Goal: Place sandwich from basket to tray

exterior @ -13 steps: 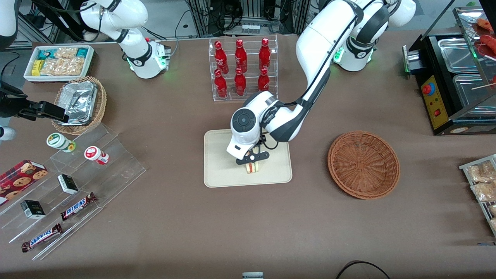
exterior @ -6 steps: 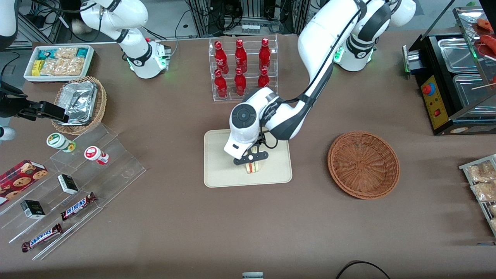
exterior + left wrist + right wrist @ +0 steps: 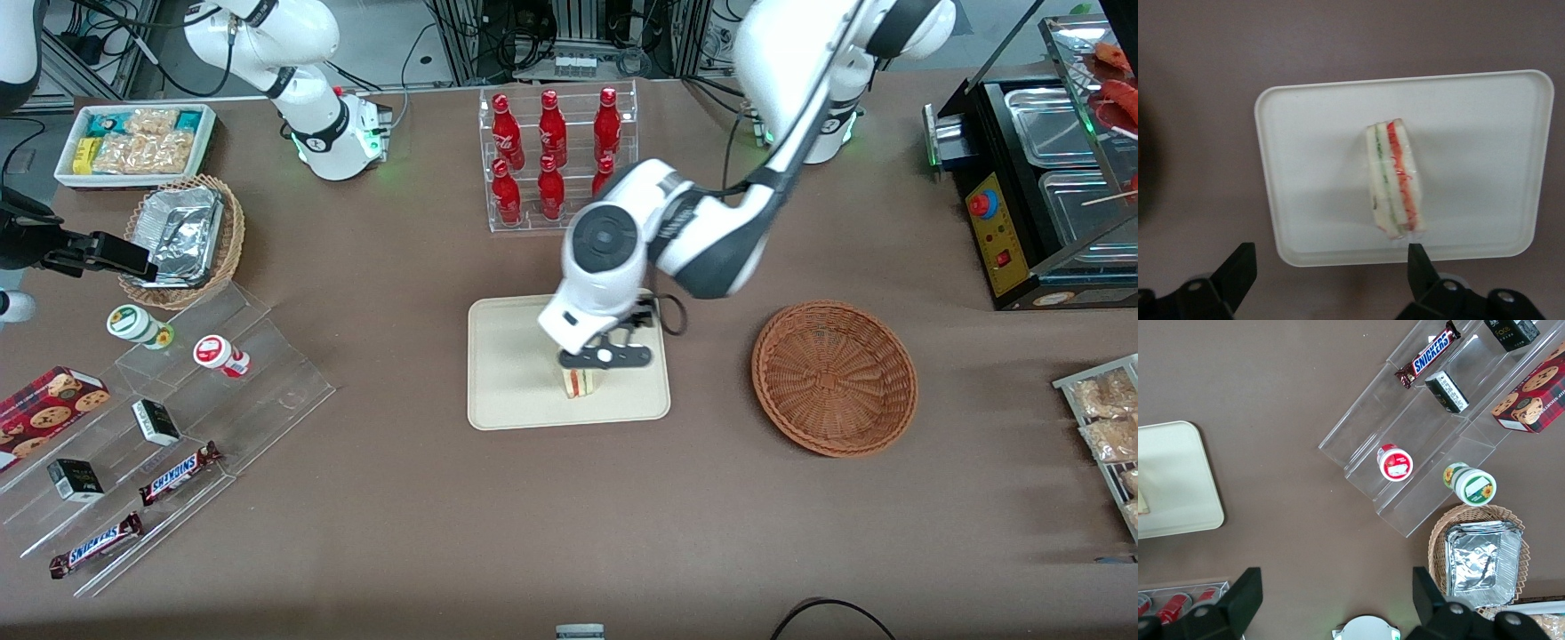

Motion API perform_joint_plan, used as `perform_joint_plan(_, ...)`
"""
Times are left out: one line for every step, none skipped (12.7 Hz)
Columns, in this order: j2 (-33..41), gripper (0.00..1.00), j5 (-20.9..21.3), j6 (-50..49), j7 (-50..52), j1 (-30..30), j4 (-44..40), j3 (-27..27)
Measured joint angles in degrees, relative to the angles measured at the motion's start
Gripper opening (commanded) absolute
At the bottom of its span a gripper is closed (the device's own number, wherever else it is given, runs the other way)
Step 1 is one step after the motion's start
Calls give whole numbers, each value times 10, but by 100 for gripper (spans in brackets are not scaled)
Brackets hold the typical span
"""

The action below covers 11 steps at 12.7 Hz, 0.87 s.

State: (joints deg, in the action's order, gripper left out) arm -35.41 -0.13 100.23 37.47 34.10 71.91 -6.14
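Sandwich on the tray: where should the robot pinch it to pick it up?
Probably from straight above, pinching the two flat bread faces. The sandwich stands on edge on the tray, striped filling facing up, so the faces are free. The gripper hangs open above it.

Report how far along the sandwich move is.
Done: the sandwich stands on the tray, and the basket holds nothing. In hand: the gripper hangs open above the tray, clear of the sandwich. Left: only pulling the arm away, it seems.
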Motion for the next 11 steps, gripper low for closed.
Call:
perform_joint_plan(11,100,0,-27,-34,-23,2,2)
perform_joint_plan(23,100,0,-47,-74,-48,11,2)
perform_joint_plan(38,100,0,-58,-116,-72,27,3)
perform_joint_plan(54,100,0,-58,-150,-94,49,3)
perform_joint_plan(73,100,0,-59,-182,-117,71,4)
perform_joint_plan(92,100,0,-60,-218,-139,91,4)
perform_joint_plan(113,100,0,-63,-251,-162,112,4)
perform_joint_plan(136,100,0,-64,-283,-185,133,4)
perform_joint_plan(159,100,0,-66,-317,-207,152,4)
perform_joint_plan(182,100,0,-75,-352,-230,168,4)
perform_joint_plan(202,100,0,-89,-381,-252,178,5)
